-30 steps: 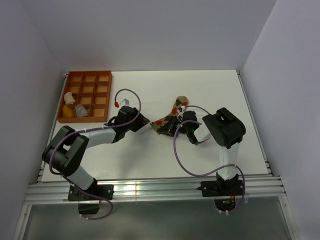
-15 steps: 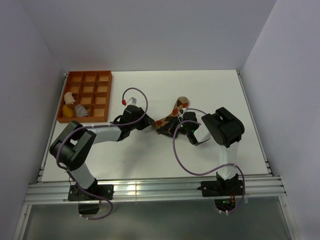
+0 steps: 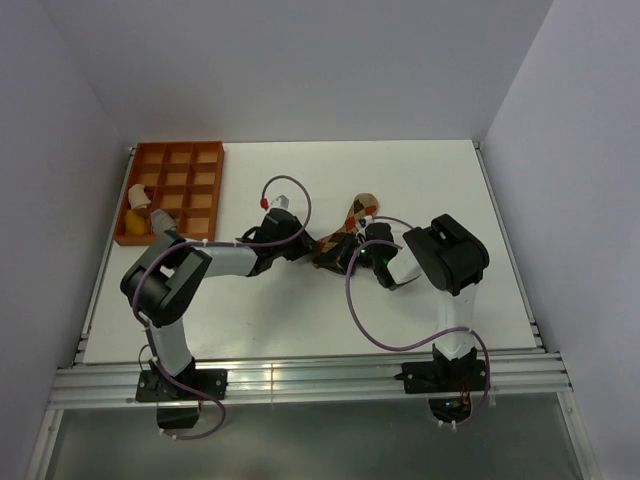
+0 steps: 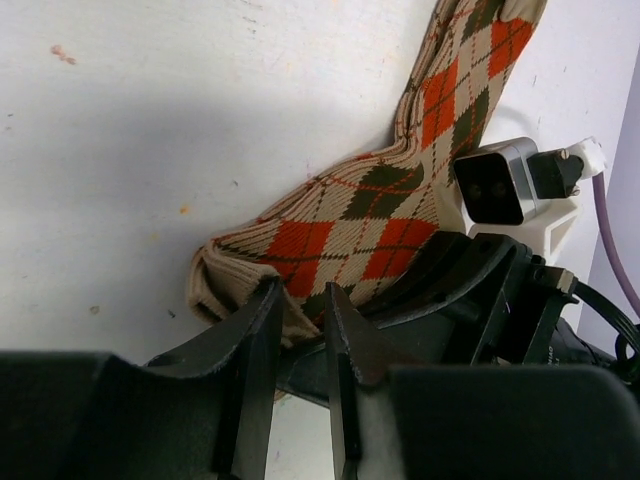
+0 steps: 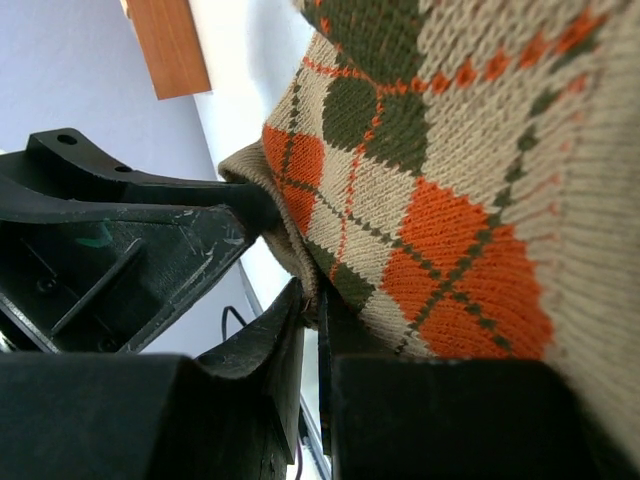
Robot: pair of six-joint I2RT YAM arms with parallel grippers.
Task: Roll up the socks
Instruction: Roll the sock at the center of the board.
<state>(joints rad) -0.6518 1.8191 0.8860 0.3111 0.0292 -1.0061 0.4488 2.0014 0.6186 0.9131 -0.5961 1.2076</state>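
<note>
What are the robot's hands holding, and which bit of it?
Only the right one holds the argyle sock by its edge: the left gripper is beside the ribbed end with its fingers apart, the right gripper further along.

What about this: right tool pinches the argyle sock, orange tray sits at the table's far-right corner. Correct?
Not quite. The tray sits at the far-left corner, as the top view shows. The right tool does pinch the argyle sock.
</note>
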